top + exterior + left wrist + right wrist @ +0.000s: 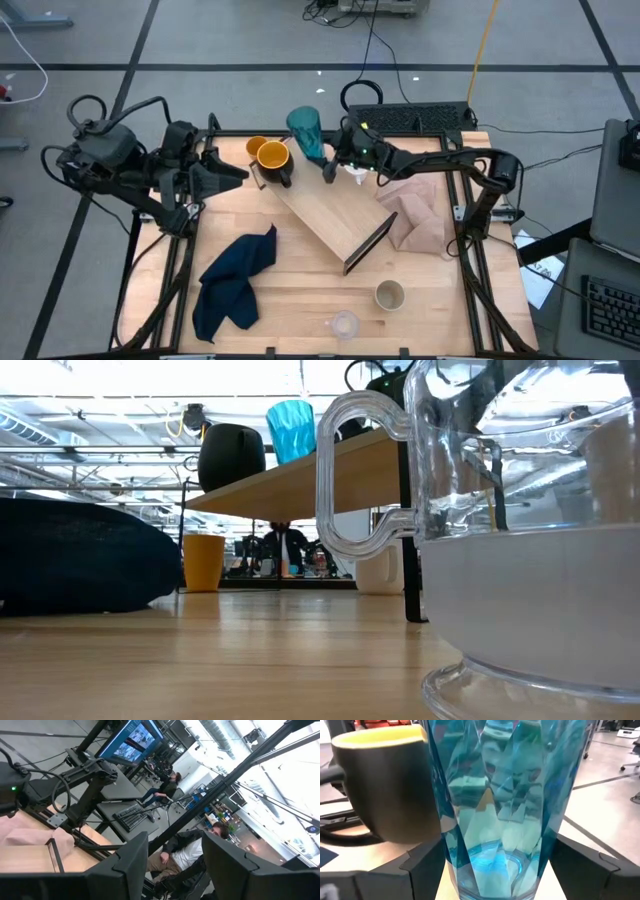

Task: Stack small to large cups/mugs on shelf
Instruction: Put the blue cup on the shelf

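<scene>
My right gripper (328, 160) is at the far end of the shelf (325, 210), fingers set either side of the tall teal tumbler (306, 133). Wrist view shows the tumbler (502, 805) standing betw. my two fingers (422, 865); whether the pads actually press the glass, cannot tell.

Dark-outside mug w/ yellow interior (274, 160) sits on the shelf's far end, just beside the tumbler. Small orange cup (257, 147) stands on the table next to it, beyond the shelf end.

My left gripper (238, 172) is parked at the table's left side, pointing toward the mug, fingers (127, 865) spread w/ nothing betw. them.

Shelf lies diagonally across the table centre. Beige-grey cup (389, 295) and small clear cup (345, 324) stand near the front edge, well apart from the shelf. Dark blue cloth (235, 280) lies front-left; pinkish cloth (415, 215) to the shelf's right.
</scene>
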You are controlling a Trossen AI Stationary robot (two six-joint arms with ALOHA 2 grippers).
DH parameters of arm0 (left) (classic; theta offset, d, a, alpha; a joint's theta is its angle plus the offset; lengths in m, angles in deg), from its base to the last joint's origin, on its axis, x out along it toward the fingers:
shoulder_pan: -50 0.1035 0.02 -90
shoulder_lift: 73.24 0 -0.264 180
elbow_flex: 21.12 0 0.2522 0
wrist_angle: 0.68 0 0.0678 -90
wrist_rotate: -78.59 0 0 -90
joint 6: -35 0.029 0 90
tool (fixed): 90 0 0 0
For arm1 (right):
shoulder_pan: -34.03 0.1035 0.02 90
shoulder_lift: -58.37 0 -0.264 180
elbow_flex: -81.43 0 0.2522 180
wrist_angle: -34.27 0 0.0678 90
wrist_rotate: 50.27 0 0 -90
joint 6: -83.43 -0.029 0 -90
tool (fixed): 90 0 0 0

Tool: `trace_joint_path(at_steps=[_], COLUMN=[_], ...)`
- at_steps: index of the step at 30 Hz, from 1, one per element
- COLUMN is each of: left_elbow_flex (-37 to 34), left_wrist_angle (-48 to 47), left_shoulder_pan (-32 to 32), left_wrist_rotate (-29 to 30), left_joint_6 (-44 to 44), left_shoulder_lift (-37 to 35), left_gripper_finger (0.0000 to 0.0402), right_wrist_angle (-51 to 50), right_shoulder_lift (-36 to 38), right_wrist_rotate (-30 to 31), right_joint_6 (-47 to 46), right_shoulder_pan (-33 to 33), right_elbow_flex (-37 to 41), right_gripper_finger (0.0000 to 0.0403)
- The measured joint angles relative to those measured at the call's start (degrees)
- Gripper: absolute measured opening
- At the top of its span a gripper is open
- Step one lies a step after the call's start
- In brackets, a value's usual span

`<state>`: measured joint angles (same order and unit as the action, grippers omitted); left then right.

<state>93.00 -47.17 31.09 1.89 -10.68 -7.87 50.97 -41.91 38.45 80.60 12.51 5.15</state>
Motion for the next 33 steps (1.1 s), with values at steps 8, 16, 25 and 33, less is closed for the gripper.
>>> trace_joint_path(at_steps=[8,16,25,33], left_elbow_flex=[0.00,0.00,0.00,0.00], left_wrist_angle=[-0.07,-0.28,-0.50,-0.50], left_shoulder_pan=[0.00,0.00,0.00,0.00], left_wrist_rotate=[0.00,-0.11,-0.17,-0.22], left_joint_6=[0.16,-0.06,-1.32,-1.41], left_shoulder_lift=[0.00,0.00,0.00,0.00], left_gripper_finger=[0.0186,0.0186,0.0186,0.0186], right_wrist_angle=[2.84,5.69,5.28,4.35], right_shoulder_lift=[-2.20,-4.57,-4.67,-4.61], right_wrist_rotate=[-0.02,-2.02,-3.33,-3.26], right_joint_6=[-1.15,-3.14,-2.06,-2.20], right_shoulder_pan=[0.11,0.83,0.81,0.36], right_elbow_flex=[-0.07,-0.07,-0.09,-0.11], right_gripper_finger=[0.0303,0.0303,0.0303,0.0310])
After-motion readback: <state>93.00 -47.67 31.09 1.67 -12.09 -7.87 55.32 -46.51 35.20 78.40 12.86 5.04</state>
